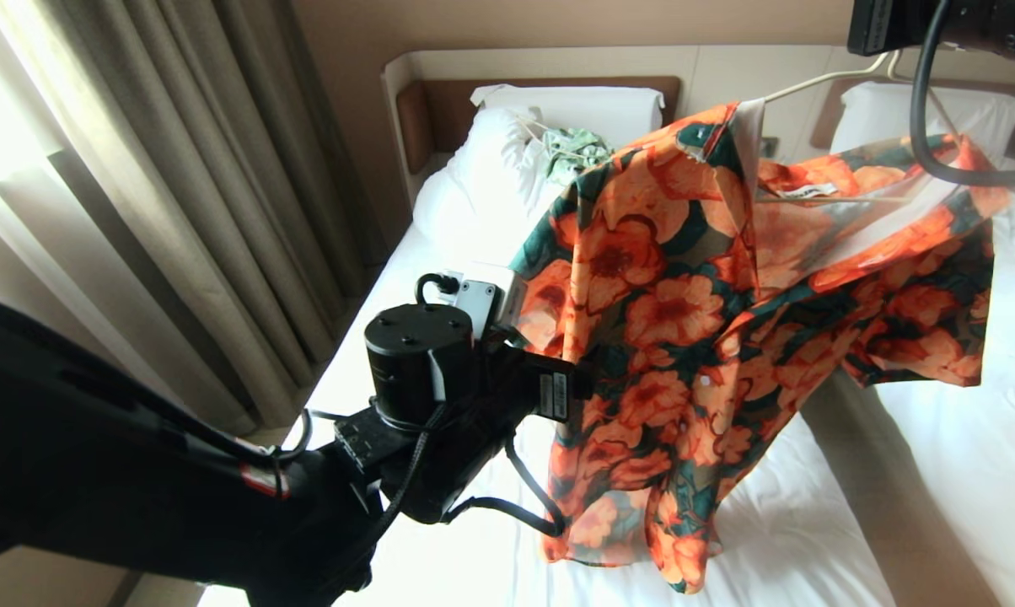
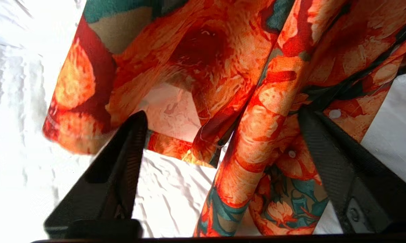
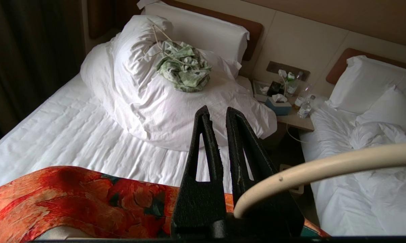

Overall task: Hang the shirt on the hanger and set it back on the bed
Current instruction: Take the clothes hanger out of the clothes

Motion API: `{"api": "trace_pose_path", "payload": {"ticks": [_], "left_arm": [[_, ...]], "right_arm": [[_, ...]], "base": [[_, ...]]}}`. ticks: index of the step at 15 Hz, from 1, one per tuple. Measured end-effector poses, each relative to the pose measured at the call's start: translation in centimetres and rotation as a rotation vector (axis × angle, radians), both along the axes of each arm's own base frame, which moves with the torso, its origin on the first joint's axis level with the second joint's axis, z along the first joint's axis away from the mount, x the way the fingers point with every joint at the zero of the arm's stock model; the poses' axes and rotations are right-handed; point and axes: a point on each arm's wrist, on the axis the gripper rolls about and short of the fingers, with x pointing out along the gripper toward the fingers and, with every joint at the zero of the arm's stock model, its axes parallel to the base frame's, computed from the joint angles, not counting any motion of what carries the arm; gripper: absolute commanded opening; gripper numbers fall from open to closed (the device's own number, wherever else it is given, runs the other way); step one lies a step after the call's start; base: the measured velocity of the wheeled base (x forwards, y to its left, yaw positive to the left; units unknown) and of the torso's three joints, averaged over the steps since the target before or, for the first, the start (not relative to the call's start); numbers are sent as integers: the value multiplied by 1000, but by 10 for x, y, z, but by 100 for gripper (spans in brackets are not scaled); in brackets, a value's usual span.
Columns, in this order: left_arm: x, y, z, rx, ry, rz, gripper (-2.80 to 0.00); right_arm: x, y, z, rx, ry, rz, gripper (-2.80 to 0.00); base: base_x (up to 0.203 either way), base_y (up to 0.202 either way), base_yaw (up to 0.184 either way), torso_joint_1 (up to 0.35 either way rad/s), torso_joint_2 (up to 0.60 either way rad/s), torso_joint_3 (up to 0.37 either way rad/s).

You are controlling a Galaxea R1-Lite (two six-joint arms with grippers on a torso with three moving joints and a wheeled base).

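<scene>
Left wrist view: the left gripper (image 2: 223, 135) is seen with its jaws spread wide, and the front edges of the shirt (image 2: 257, 101) hang between and just beyond the two fingers (image 2: 122, 162), without being pinched by either. White buttons are visible on the fabric close to the far finger. Beneath the gripper and the drooping cloth, the wrinkled white sheet of the bed (image 2: 169, 195) is seen.

From the head camera, the left gripper's arm (image 1: 440, 379) is placed against the shirt's left side, with the fingers hidden behind the cloth. The shirt (image 1: 684, 320) is suspended in the air above the bed (image 1: 777, 539), draped over the pale hanger (image 1: 819, 80), whose bar is seen inside the collar beside the white neck label.

Higher up, the right gripper (image 3: 214, 114) is seen with its jaws drawn narrow, and the hanger's curved hook (image 3: 324, 168) is held at the base of the fingers; part of the shirt (image 3: 71, 199) lies just under it. Beyond this gripper, the bunched duvet (image 3: 162, 101) is seen with a small pale green garment (image 3: 182, 65) resting on top, then the pillow (image 3: 203, 30) and brown headboard (image 3: 253, 28). Further off, a bedside table (image 3: 290, 118) and a second bed (image 3: 375, 135) are seen.
</scene>
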Motion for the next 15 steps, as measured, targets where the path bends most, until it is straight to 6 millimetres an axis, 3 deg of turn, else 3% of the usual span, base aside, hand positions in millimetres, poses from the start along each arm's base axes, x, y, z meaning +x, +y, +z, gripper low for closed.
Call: {"api": "trace_pose_path", "payload": {"ticks": [12,15], "left_arm": [[4,-8,-7,5,3,-28,-280],[-3,-18,-17,26,21,-60,-280]], "right_arm": [[2,1,-2,-3,7,0,-280],[1,0,0,1,0,-1,-280]], "base": [[0,0,0,0,0,0],[0,0,0,0,0,0]]}}
